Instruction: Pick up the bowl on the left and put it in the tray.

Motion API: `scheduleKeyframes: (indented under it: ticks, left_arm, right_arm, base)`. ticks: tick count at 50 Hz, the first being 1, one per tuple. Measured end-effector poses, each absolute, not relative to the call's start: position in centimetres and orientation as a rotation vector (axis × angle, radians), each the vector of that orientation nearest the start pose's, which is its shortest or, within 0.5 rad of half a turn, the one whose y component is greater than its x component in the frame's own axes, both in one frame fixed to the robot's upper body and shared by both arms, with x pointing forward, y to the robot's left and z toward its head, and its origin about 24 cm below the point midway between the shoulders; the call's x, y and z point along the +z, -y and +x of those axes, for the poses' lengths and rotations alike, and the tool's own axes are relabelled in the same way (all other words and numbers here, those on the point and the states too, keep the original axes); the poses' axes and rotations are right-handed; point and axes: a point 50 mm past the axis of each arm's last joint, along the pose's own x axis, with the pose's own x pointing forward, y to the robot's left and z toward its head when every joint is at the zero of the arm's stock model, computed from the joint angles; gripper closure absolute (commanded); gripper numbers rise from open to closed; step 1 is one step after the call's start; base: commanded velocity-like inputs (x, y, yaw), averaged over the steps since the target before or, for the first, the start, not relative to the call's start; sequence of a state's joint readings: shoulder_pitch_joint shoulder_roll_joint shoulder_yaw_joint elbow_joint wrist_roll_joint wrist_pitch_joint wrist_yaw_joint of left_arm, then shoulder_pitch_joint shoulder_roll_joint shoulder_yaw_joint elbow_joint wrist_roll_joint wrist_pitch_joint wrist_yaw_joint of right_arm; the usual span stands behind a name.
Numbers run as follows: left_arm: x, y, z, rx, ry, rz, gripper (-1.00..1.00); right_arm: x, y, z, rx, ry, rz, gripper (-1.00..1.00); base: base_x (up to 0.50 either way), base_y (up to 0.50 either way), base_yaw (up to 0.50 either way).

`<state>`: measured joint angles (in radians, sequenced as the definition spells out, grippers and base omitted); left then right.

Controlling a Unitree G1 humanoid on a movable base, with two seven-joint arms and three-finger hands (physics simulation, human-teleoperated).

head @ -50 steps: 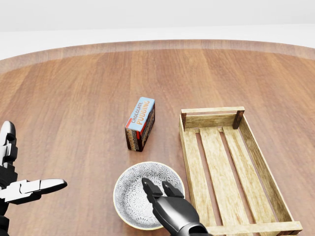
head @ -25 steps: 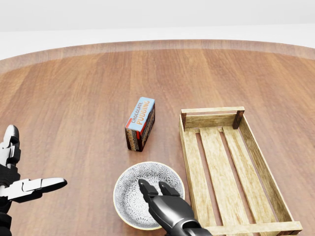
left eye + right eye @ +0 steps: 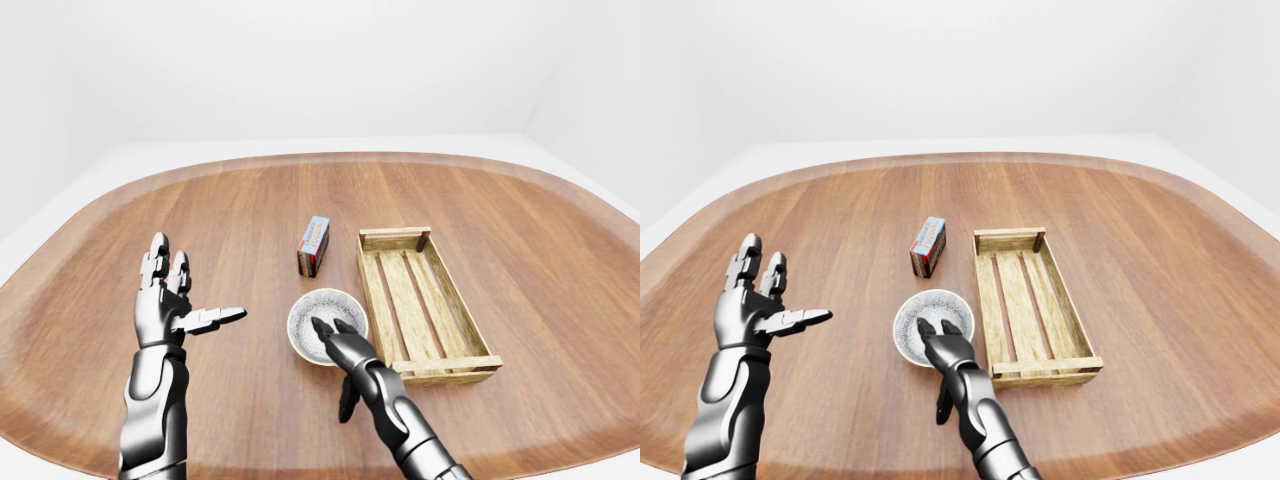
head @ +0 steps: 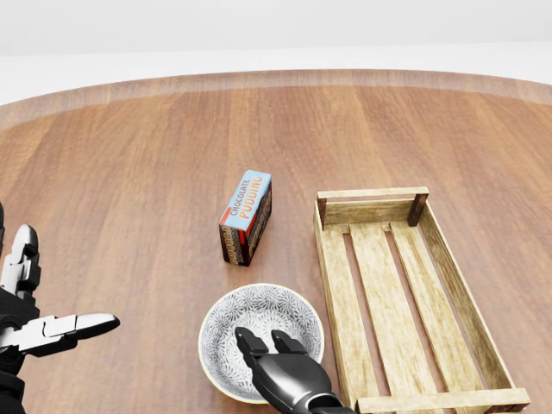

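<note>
- The right hand (image 4: 285, 378) is being held open over the bowl's (image 4: 226, 332) lower rim, with nothing gripped.
- The left hand (image 3: 165, 305) is being held spread open, well apart.
- The bowl is being carried by the desk (image 4: 129, 172), just left of the tray (image 4: 328, 259).

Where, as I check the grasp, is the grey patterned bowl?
Head view, bottom centre: grey patterned bowl, left of the wooden slatted tray, under the right hand.

The head view looks steeply down from close above the round brown wooden table (image 4: 129, 172), showing it out to its far edge. The left-eye and right-eye views look wider, out to the white wall (image 3: 300, 60), sharing the whole tabletop and the pale slatted wooden tray (image 3: 415, 300)
</note>
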<state>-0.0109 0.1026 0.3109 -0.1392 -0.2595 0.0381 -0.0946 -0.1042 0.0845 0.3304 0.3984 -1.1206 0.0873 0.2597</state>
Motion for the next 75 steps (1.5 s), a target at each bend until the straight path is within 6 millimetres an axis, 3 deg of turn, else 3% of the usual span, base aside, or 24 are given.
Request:
scheduleKeyframes:
  ticks: [19, 20, 21, 22, 37, 56, 66, 75]
  left_arm:
    - [8.7, -23.3, 24.0, 0.181, 0.167, -0.133, -1.0]
    - [8.8, -23.3, 24.0, 0.181, 0.167, -0.133, -1.0]
    - [8.8, -23.3, 24.0, 0.181, 0.167, -0.133, -1.0]
    - [8.8, -23.3, 24.0, 0.181, 0.166, -0.133, -1.0]
    - [9.3, -23.2, 23.8, 0.181, 0.186, -0.126, -1.0]
    - [9.4, -23.1, 23.8, 0.18, 0.19, -0.122, -1.0]
    - [9.4, -23.2, 23.7, 0.18, 0.194, -0.124, -1.0]
    - [9.3, -23.1, 23.8, 0.176, 0.189, -0.125, -1.0]
  right_arm:
    - [-5.1, 4.4, 23.5, 0.669, -0.309, -1.117, -1.0]
    - [-5.1, 4.4, 23.6, 0.665, -0.307, -1.116, -0.76]
    - [-5.1, 4.4, 23.6, 0.661, -0.305, -1.116, -0.12]
    - [-5.2, 4.4, 23.6, 0.66, -0.307, -1.114, 1.0]
    - [-5.0, 4.1, 24.2, 0.627, -0.271, -1.142, 1.0]
    - [-5.0, 3.7, 23.4, 0.655, -0.266, -1.138, 1.0]
    - [-3.6, 2.8, 23.5, 0.704, -0.229, -1.14, 1.0]
    - [-1.1, 1.5, 24.5, 0.752, -0.16, -1.181, 1.0]
  base:
    - [0.0, 0.0, 0.0]
    - [0.0, 0.0, 0.0]
    - [0.0, 0.0, 0.0]
    - [0.0, 0.0, 0.0]
    - [0.0, 0.0, 0.0]
    - [0.0, 0.0, 0.0]
    - [0.0, 0.0, 0.0]
    - [0.0, 0.0, 0.0]
